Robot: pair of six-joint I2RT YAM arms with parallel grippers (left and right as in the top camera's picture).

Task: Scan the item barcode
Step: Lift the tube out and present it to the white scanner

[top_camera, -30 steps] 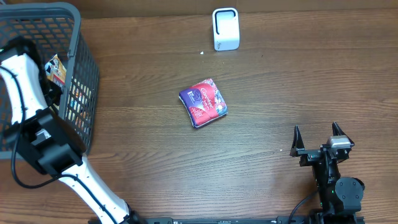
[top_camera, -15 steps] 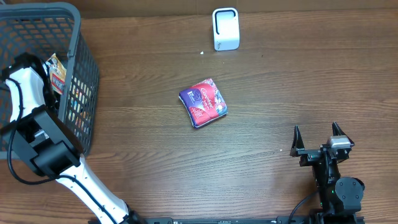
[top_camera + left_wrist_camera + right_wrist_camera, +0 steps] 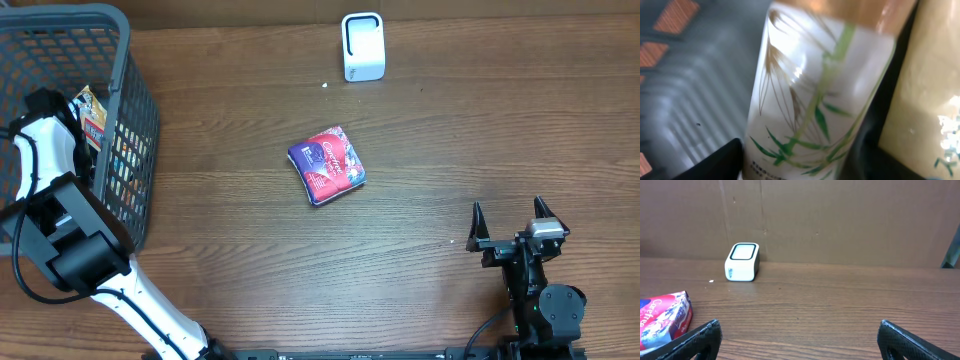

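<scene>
Basket (image 3: pixel 140 150) of grey plastic mesh stands at the left edge of the wooden surface (image 3: pixel 470 130), and the left arm (image 3: pixel 45 160) reaches down into it from above. In the left wrist view the left gripper (image 3: pixel 795 162) is low over a white bottle (image 3: pixel 815 95) printed with green bamboo leaves and topped by an orange band. Its dark fingers (image 3: pixel 722 162) show at either side of the bottle's lower end, set apart. Whether they press on the bottle or merely straddle it I cannot tell, the view being close and blurred. A pale yellow package (image 3: pixel 927 85) lies just beside the bottle on the right. An orange snack pack (image 3: pixel 90 112) sits against the basket's inner wall near the arm.

Out on the surface, a red and purple packet of Carefree liners lies flat near the middle, well apart from the basket. The white barcode scanner (image 3: pixel 362 46) stands upright at the far edge, apart from the packet. The right gripper (image 3: pixel 508 212) rests at the near right, fingers (image 3: pixel 700 340) spread wide with nothing between them.
</scene>
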